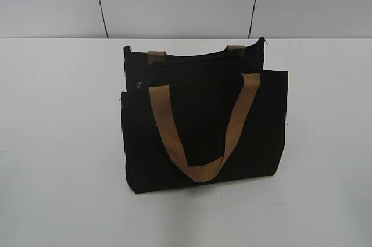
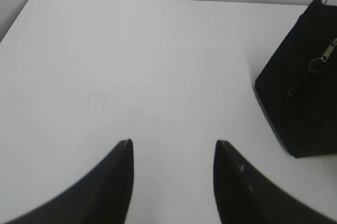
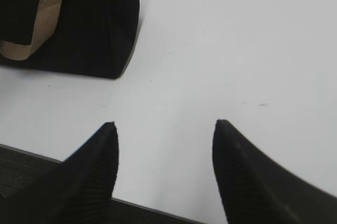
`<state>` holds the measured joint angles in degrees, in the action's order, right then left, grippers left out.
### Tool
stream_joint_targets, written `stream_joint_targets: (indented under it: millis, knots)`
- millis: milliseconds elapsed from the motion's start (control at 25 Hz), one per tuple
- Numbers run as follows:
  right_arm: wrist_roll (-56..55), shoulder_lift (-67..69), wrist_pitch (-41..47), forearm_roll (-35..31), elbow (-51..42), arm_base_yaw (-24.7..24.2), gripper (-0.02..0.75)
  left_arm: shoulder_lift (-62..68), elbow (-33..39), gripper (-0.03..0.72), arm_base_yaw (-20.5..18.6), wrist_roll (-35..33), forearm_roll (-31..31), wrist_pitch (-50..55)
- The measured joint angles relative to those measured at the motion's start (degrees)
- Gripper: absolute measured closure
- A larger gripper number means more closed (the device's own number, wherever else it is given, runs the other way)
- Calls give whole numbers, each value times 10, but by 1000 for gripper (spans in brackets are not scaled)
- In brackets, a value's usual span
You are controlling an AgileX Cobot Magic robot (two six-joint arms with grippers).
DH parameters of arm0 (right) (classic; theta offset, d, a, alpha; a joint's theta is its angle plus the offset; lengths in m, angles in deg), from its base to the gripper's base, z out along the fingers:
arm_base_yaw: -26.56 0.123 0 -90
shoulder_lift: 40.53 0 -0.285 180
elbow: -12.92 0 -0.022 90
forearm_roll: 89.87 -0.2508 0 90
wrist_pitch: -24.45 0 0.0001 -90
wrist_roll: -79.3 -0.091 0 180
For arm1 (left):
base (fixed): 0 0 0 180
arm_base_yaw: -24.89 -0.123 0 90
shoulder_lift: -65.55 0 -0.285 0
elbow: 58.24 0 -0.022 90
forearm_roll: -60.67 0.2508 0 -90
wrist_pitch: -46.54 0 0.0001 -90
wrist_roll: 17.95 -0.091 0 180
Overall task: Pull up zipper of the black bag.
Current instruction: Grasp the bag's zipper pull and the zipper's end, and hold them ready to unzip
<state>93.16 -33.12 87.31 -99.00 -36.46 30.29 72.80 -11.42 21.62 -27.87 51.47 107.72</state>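
Observation:
The black bag (image 1: 203,131) stands upright on the white table (image 1: 58,142), with a tan strap handle (image 1: 197,136) hanging down its front. The zipper (image 1: 192,67) runs along its top edge, and its small silver pull (image 1: 139,85) sits at the left end. In the left wrist view the bag's end (image 2: 300,97) is at the right, with the ring pull (image 2: 317,65) dangling on it. My left gripper (image 2: 174,142) is open and empty, left of the bag. My right gripper (image 3: 164,124) is open and empty near the table's front edge, right of the bag (image 3: 79,18). Neither arm shows in the exterior view.
A grey panelled wall (image 1: 174,0) stands behind the table. The table's front edge (image 3: 52,156) shows in the right wrist view, with dark floor below. Faint pencil marks (image 2: 100,100) lie on the table at the left.

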Motion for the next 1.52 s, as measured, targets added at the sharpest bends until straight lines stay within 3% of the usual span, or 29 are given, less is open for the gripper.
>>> stream_joint_targets:
  millis: [1360,1520]
  knots:
    - [-4,0,0,-3,0,0,294,1,0,333,0,0,-2,-1]
    - [-8,2,-1,-9,0,0,294,53,-6,333,0,0,-4,-10]
